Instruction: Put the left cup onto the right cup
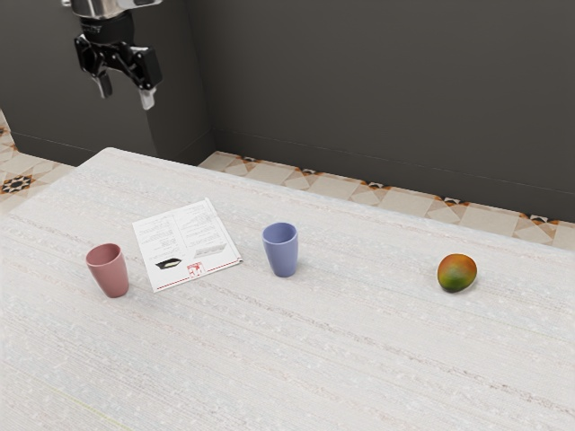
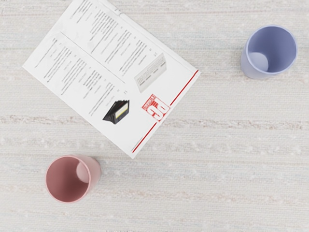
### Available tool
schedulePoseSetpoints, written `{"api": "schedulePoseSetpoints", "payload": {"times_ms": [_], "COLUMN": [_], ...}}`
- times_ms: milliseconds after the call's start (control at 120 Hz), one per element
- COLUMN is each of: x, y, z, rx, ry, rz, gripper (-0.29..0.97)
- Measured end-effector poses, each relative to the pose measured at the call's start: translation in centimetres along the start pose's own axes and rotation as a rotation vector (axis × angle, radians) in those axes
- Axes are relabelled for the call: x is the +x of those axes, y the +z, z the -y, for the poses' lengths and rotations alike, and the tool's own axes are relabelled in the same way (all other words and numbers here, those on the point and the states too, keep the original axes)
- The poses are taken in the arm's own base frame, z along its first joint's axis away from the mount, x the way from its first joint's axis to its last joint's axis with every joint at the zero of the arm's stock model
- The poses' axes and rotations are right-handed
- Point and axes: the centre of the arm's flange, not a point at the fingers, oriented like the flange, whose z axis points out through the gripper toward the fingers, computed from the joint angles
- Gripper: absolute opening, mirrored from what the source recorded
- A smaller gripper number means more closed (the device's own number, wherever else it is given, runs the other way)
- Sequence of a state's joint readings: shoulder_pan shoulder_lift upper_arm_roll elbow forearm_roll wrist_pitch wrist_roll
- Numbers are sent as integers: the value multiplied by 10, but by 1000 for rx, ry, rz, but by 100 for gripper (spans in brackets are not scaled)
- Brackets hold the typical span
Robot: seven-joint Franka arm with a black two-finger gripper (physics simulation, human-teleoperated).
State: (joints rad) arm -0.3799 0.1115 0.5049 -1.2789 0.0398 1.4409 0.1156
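Found the black two-finger gripper [image 1: 126, 90] hanging high over the table's far side, at about eleven o'clock in the exterior view; read its fingers as spread apart with nothing between them, so empty. Saw the small pink plastic cup [image 1: 108, 269] standing upright, mouth up, on the pale wood-grain table [image 1: 359, 359], at about eight o'clock from the printed paper leaflet [image 1: 186, 243], near its edge but apart from it; took this for the left cup, untouched and well below the hand. Saw the lavender-blue plastic cup [image 1: 280, 249] upright too, at three o'clock from the leaflet, near but not touching; took it for the right cup and the landing place. Noted from the wrist camera the pink cup [image 2: 70, 178] and blue cup [image 2: 269, 51] with open mouths facing the hand, the leaflet [image 2: 111, 72] lying flat between them; judged the high hover a survey position, taking in both cups. Spotted a red-green mango [image 1: 456, 272] well apart, at three o'clock from the blue cup; irrelevant to the job. Judged the task not yet begun; expected to need a descent onto the pink rim, one finger inside and one outside, then a lift clearing the blue rim; feared tipping the light cup or an off-centre stacking.
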Motion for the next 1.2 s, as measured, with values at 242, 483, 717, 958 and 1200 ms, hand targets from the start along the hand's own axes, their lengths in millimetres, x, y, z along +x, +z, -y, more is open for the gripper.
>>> {"api": "schedulePoseSetpoints", "payload": {"times_ms": [242, 483, 717, 958, 1200], "x": [-35, -72, -69, -72, -74], "y": [42, 165, 207, 242, 267], "z": [-3, 57, 53, 44, 44], "rx": [-48, -47, -66, -89, -91], "ry": [69, -51, -95, -137, -176], "rz": [61, 153, 132, 129, 123], "gripper": [66, 66, 66, 66, 66]}}
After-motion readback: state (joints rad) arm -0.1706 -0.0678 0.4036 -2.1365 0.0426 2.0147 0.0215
